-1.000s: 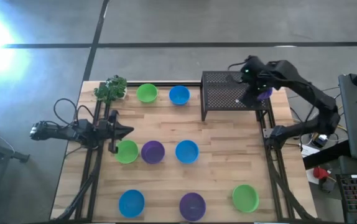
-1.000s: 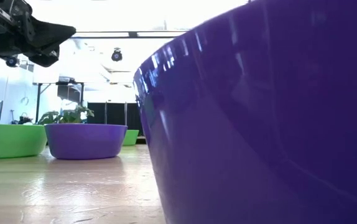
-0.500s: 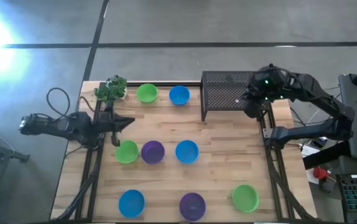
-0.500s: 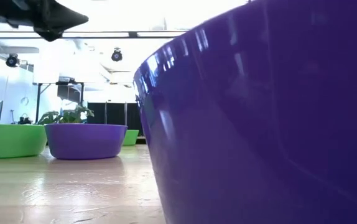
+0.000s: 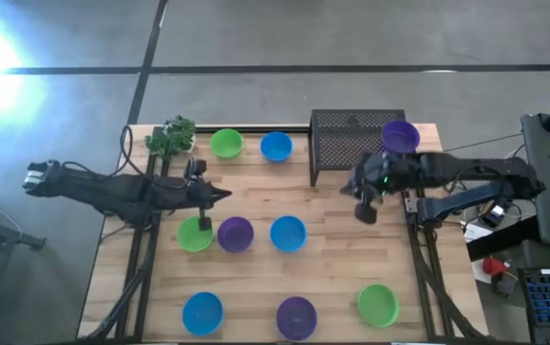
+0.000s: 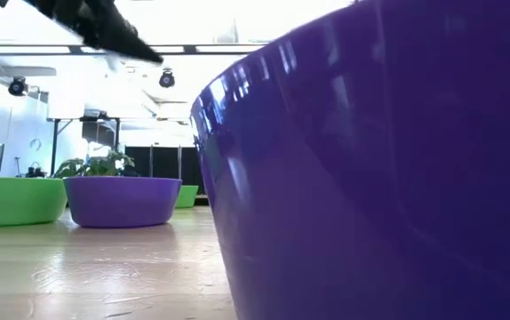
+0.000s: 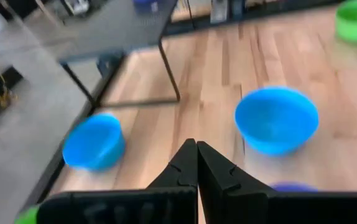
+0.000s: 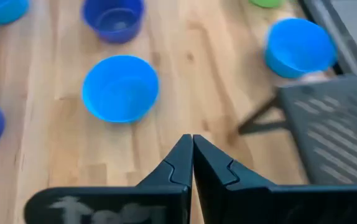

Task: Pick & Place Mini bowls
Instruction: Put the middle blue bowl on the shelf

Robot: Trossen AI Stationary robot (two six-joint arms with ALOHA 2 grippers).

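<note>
Front row: blue, purple (image 5: 296,317) and green mini bowls sat on the counter (image 5: 332,278).
Middle row: green bowl (image 5: 194,234), purple, blue (image 5: 287,233).
Left hand (image 5: 225,194): pinched shut, empty, above that green bowl.
Right hand (image 5: 349,188): shut, empty, beside the mesh rack (image 5: 347,134).
Rack top: purple bowl (image 5: 401,136) at its corner.
Risk: closed fingers could shove a bowl instead of gripping it.

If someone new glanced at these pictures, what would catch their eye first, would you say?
Probably the bright mini bowls scattered in green, blue and purple over the wooden table, and one purple bowl sitting on top of the black mesh rack at the far edge. Next, the two dark arms, left gripper and right gripper, both shut and empty.
</note>
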